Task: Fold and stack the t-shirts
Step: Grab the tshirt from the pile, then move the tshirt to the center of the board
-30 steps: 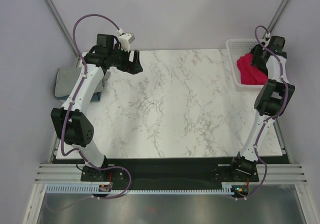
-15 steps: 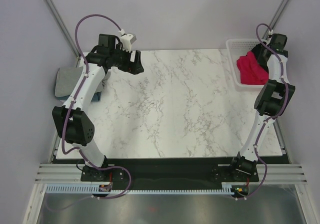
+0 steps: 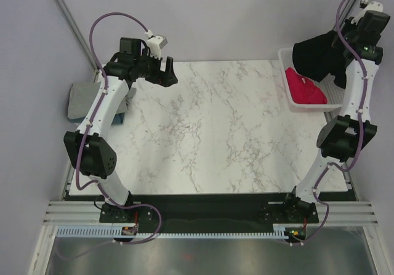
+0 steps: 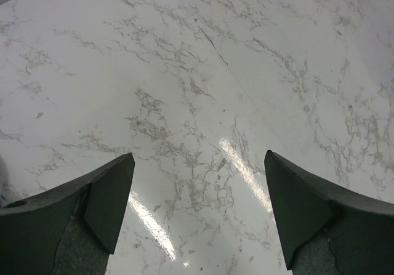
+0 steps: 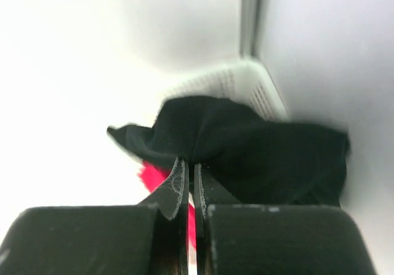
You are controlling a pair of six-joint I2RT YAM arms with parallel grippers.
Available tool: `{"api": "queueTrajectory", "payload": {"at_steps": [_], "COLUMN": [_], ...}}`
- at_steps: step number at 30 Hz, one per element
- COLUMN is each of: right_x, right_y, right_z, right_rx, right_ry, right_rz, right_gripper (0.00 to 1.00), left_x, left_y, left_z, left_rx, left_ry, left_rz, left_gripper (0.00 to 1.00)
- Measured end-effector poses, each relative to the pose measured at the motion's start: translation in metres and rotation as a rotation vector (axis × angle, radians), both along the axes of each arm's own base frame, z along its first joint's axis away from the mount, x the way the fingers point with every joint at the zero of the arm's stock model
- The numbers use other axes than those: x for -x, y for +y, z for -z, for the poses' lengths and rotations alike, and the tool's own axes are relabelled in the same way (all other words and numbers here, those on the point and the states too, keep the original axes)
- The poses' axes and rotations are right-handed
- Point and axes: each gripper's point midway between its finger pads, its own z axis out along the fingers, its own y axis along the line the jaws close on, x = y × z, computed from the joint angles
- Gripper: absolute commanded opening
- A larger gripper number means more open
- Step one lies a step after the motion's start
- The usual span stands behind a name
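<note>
Black t-shirt (image 3: 313, 55) hangs bunched over the basket (image 3: 285, 78), pinched in the right gripper (image 5: 189, 167); pink shirt (image 3: 306, 89) lies inside. Left gripper (image 4: 198, 164) gapes empty above the table (image 3: 215, 127). Step: retrieval. Next, judged: carry it to the table and spread it flat.

- The top view looks down from above and behind the arm bases. It takes in the whole desk (image 3: 215, 133), both arms and the white basket (image 3: 311, 107) at the far right corner.
- The left wrist view sits close over the desk's marble, facing down and forward between the spread fingers of the left end effector (image 4: 198, 164).
- The right wrist view looks along the pinched right end effector (image 5: 189, 164), very near the black t-shirt (image 5: 246, 146) above the basket; the top view shows both too.
</note>
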Motion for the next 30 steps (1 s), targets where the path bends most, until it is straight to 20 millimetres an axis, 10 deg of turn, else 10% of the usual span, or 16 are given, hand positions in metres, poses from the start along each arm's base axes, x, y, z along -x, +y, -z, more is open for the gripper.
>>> {"api": "queueTrajectory", "payload": {"at_steps": [6, 14, 22, 23, 24, 25, 30], "right_x": [0.012, 0.016, 0.077, 0.093, 0.109, 0.122, 0.130], "right_y": [0.024, 0.083, 0.295, 0.324, 0.348, 0.364, 0.334], "right_z": [-0.081, -0.119, -0.132, -0.130, -0.129, -0.126, -0.100], "right_rx": [-0.010, -0.155, -0.283, -0.294, -0.303, -0.314, -0.300], "right_ry": [-0.190, -0.294, -0.224, -0.205, -0.190, -0.174, -0.129], "right_rz": [-0.071, -0.257, -0.805, -0.887, -0.958, -1.010, -0.934], "right_gripper": [0.00, 0.00, 0.00, 0.08, 0.47, 0.60, 0.76], "left_x": [-0.004, -0.011, -0.020, -0.021, -0.022, -0.022, -0.020], "left_y": [-0.004, 0.005, 0.028, 0.030, 0.033, 0.034, 0.045], "left_z": [0.000, 0.001, -0.001, -0.001, -0.001, -0.001, -0.001], "left_rx": [0.002, -0.050, -0.147, -0.154, -0.160, -0.164, -0.190], "left_ry": [-0.002, -0.030, -0.074, -0.075, -0.076, -0.076, -0.082], "left_rz": [0.006, -0.044, -0.133, -0.149, -0.160, -0.172, -0.226], "left_gripper": [0.94, 1.00, 1.00, 1.00, 1.00, 1.00, 1.00]}}
